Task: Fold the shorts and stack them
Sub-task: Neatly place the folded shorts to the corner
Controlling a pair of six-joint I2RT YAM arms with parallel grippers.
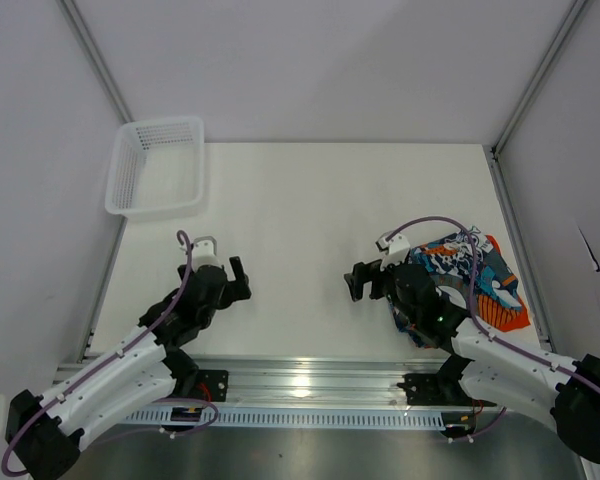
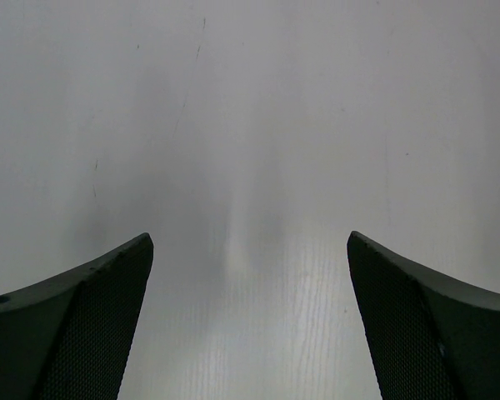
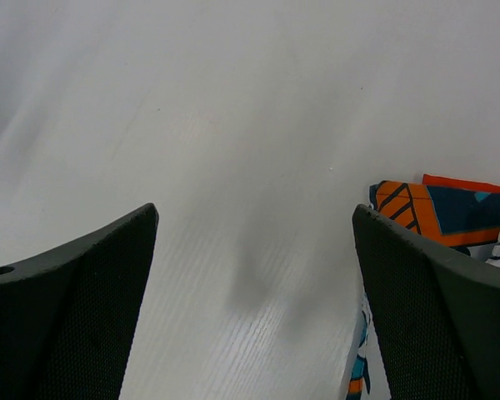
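While they lie in a bunched, roughly folded heap at the right side of the table, the soft patterned shorts in blue, orange, white and black are partly covered by the right arm, which crosses their near left part. In the right wrist view the same patterned shorts show at the right edge, and a strip of plain orange fabric peeks out along their far side. Whether that strip is a second pair cannot be told.

Just left of the heap, the right gripper hangs over bare tabletop, clear of the cloth. Its wrist view shows the right gripper with both dark fingers spread wide and nothing between them.

Well apart from it, on the left half, the left gripper is also over bare surface. Its own camera shows the left gripper with fingers equally wide apart and nothing held.

Under everything is the flat white table. A white plastic mesh basket sits at its far left corner, well away from the shorts.
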